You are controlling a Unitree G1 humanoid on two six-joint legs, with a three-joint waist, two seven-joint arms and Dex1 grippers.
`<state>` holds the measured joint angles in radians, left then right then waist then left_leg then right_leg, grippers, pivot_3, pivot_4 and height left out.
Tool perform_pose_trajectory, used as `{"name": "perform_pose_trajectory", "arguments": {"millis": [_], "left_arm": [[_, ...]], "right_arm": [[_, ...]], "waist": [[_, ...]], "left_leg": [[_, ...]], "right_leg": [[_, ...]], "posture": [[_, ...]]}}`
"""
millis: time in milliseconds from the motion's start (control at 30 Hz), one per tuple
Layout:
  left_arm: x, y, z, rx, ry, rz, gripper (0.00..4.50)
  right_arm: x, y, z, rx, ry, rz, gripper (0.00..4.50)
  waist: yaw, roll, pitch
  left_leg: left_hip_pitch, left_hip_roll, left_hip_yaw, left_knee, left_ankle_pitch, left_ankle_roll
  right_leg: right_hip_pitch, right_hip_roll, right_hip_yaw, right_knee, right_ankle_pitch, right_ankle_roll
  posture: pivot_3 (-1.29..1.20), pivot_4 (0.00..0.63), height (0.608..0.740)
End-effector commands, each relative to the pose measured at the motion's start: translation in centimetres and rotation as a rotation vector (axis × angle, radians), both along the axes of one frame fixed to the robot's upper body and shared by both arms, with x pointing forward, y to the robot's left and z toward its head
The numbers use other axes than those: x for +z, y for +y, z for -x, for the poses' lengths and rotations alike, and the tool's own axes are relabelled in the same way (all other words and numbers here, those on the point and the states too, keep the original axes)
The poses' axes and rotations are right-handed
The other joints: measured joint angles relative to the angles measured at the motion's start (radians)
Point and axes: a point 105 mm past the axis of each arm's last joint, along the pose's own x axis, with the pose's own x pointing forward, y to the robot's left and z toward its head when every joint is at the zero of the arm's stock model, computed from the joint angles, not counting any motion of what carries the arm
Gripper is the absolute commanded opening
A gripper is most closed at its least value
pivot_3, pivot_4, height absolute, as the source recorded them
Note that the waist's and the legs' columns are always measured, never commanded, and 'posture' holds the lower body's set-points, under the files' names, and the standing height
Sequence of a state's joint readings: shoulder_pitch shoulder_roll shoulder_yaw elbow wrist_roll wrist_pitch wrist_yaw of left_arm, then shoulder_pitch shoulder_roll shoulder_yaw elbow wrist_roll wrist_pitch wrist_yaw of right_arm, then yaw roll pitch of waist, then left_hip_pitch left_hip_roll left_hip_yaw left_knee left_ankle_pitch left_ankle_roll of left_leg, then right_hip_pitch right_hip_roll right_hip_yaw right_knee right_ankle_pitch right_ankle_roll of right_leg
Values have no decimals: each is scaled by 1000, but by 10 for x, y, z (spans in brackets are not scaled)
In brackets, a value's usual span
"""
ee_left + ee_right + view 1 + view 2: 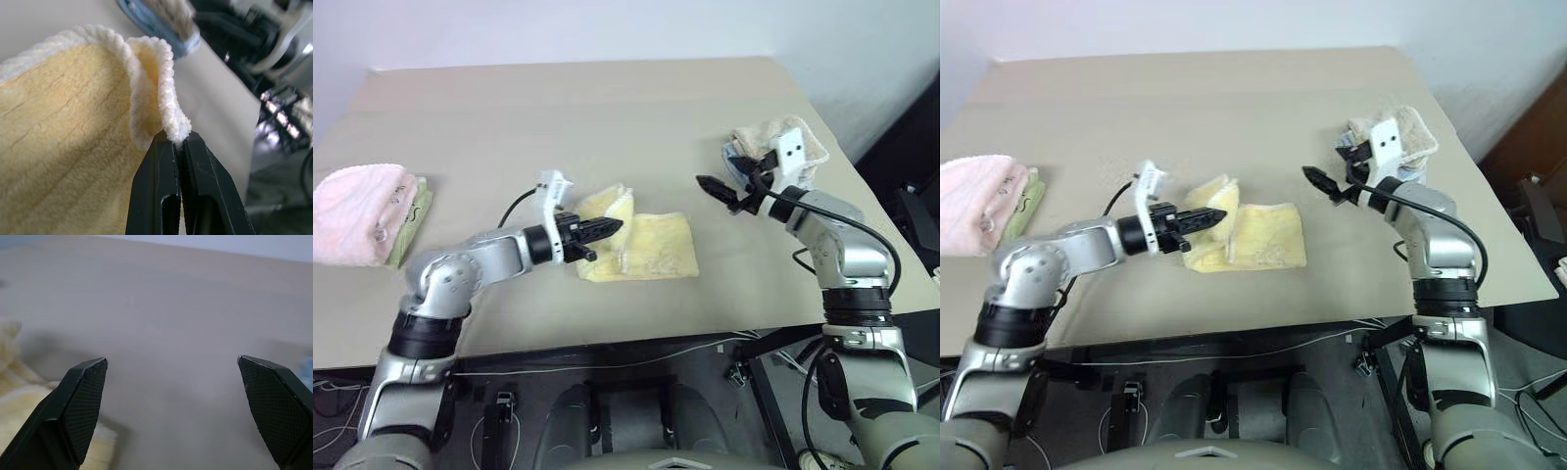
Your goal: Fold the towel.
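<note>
The towel [641, 247] lies near the middle of the worktop [607, 108], partly doubled over, with one section flat and the adjoining section raised. The left end effector [178, 142] is closed on the towel's whitish corded hem, and only a narrow bunch of the edge sits at the very tips of its fingers [161, 171].

Watch this pinch point. The hold is shallow, so the hem may slip free if you carry the corner across quickly or if the fabric drags on the worktop. A release in mid-travel would probably leave a crooked, bunched fold. Also check that the flat section does not slide along with the lifted one; nothing pins it down.

The right end effector [729, 196] hovers above the worktop to the right of the towel with its jaws fully spread and nothing between them. Keep the two arms apart as the left one travels toward it.

The worktop is a plain beige, matte surface. A pink towel [360, 211] on a green cloth [417, 208] rests at its left edge. A beige towel [783, 142] lies near the right edge, behind the right arm. Pale walls stand behind the worktop, and cables [636, 360] hang below its front edge.
</note>
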<state>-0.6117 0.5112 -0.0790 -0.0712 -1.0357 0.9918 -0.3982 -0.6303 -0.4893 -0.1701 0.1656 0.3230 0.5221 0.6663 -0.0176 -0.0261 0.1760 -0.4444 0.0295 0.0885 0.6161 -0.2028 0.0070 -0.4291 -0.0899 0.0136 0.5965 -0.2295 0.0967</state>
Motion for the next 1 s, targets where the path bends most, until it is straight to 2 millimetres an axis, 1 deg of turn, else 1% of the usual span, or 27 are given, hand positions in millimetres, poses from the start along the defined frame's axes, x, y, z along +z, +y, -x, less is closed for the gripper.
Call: {"name": "perform_pose_trajectory", "arguments": {"millis": [33,100,200,267,367,567,633,700,867,933,967,1000], "left_arm": [[10,-16,2,-89,-40,9,13],[11,-30,2,-151,-46,-5,13],[18,-44,-4,-180,-43,17,13],[21,-54,-4,-216,-35,23,13],[11,-65,-2,-255,-30,-38,13],[-2,-78,-3,-269,11,-53,13],[-6,-79,-6,-255,-2,-61,534],[-5,-81,-10,-230,-16,-53,1043],[-2,-81,-14,-190,-34,-30,2782],[1,-77,-15,-163,-59,-19,3463],[6,-74,-18,-137,-72,7,3727],[11,-69,-21,-110,-74,30,4093]], "right_arm": [[11,-4,7,-22,-46,-10,4500],[8,-12,12,-71,-52,6,4500],[8,-23,18,-133,-54,-9,4500],[7,-30,22,-162,-47,-9,4500],[3,-37,28,-191,-36,18,4500],[4,-43,35,-232,-30,24,4500],[4,-43,38,-230,-27,35,4500],[4,-44,39,-236,-24,51,4500],[4,-48,39,-243,-21,57,4500],[3,-42,38,-223,-19,51,4500],[5,-37,38,-205,-23,35,4500],[8,-34,37,-190,-27,18,4500]], "waist": [[2,0,0],[4,0,0],[8,0,0],[6,0,0],[5,0,0],[4,0,0],[5,0,0],[5,0,0],[6,0,0],[6,0,0],[4,0,0],[3,0,0]], "left_leg": [[0,0,0,0,0,0],[0,1,0,1,0,0],[0,1,-1,4,0,0],[-1,1,-2,7,0,1],[-1,1,-2,11,-1,2],[-1,2,-3,14,-1,2],[-1,2,-4,14,-1,2],[-1,2,-5,15,-1,2],[-1,2,-6,15,-1,2],[-1,2,-6,15,-1,2],[-1,2,-6,15,-1,2],[-1,2,-6,15,-1,2]], "right_leg": [[0,0,0,0,0,0],[0,1,0,1,0,1],[0,2,0,2,0,2],[2,2,0,2,1,4],[3,2,0,3,1,5],[3,3,0,4,1,4],[3,3,0,5,1,4],[3,3,0,5,1,4],[3,3,0,5,1,4],[3,3,0,5,1,4],[3,3,0,5,1,4],[3,3,0,5,1,5]], "posture": [[0,150,740],[0,150,740],[0,150,740],[0,150,740],[0,150,740],[0,150,740],[0,150,740],[0,150,740],[0,150,740],[0,150,740],[0,150,740],[0,150,740]]}}
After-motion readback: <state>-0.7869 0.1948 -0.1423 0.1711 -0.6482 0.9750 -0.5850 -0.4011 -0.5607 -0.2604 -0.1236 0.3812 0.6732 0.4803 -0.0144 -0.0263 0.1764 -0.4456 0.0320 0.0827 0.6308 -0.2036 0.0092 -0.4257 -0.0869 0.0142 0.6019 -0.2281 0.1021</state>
